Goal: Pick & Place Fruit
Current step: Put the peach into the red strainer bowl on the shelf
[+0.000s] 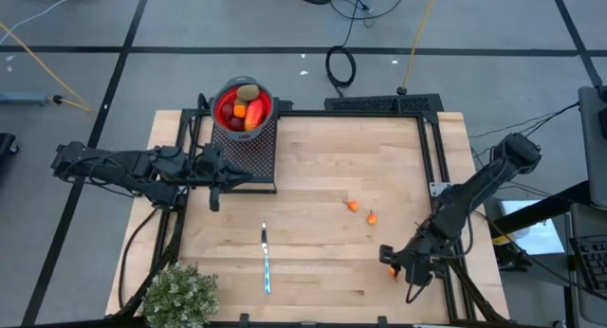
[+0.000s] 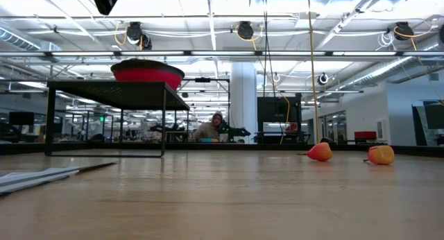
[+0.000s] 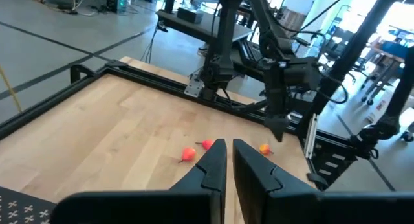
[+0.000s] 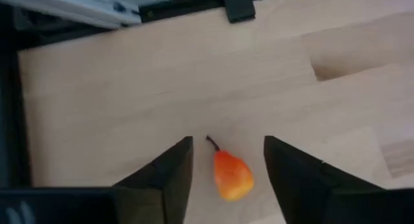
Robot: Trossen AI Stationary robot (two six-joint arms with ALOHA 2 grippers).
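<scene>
A red bowl (image 1: 228, 108) holds the larger fruit pieces (image 1: 246, 104) and stands on a black mesh stand (image 1: 254, 150) at the far left of the table. Two tiny orange bits (image 1: 352, 206) (image 1: 372, 217) lie on the bare wood, and they also show in the low view (image 2: 320, 152) (image 2: 381, 155). A third orange bit (image 4: 231, 174), pear-shaped with a short stem, lies on the table near the right edge. My right gripper (image 4: 228, 146) is open and points down over it, one finger on either side, apart from it. My left gripper (image 3: 229, 146) is shut and hovers beside the stand (image 1: 214, 200).
A slim knife (image 1: 266, 262) lies near the table's near edge, left of the middle. A bushy green plant (image 1: 180, 295) fills the near left corner. A black frame rail (image 1: 432, 157) runs along the far and right edges. A person sits far back in the room (image 2: 211, 127).
</scene>
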